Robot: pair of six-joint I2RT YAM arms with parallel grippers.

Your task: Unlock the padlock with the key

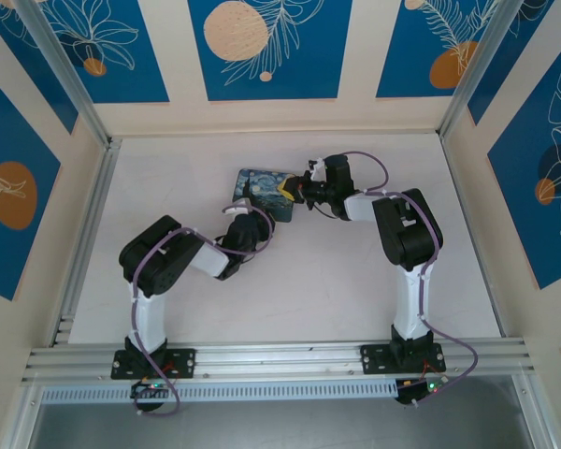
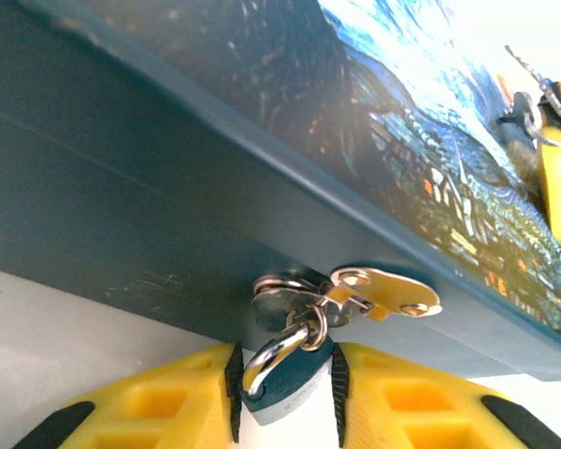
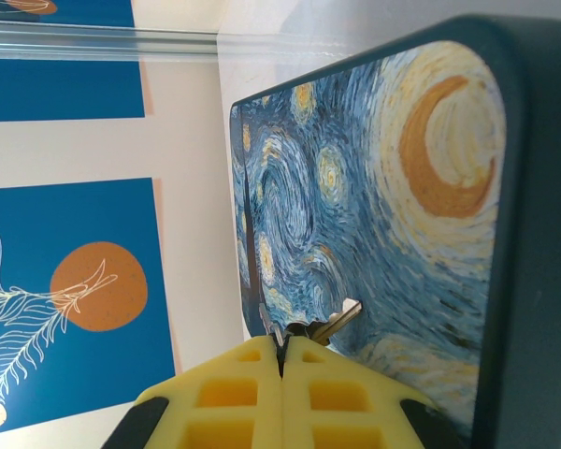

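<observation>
Teal-blue small padlock (image 2: 280,388) hangs from the starry-painted dark-blue box (image 2: 150,159), between the closing fingers of your left gripper (image 2: 285,374). Your right gripper (image 3: 282,348) is closed on the thin grey key (image 3: 344,318); any slip could turn the padlock away from it.

A dark-blue box (image 1: 260,185) printed with a swirling starry-night painting is lying flat on the white worktop (image 1: 309,281), nearer its far edge than its near one, about mid-width. Blue wall panels (image 1: 299,56) with orange discs and white leaf outlines are standing around the worktop's edges.
</observation>
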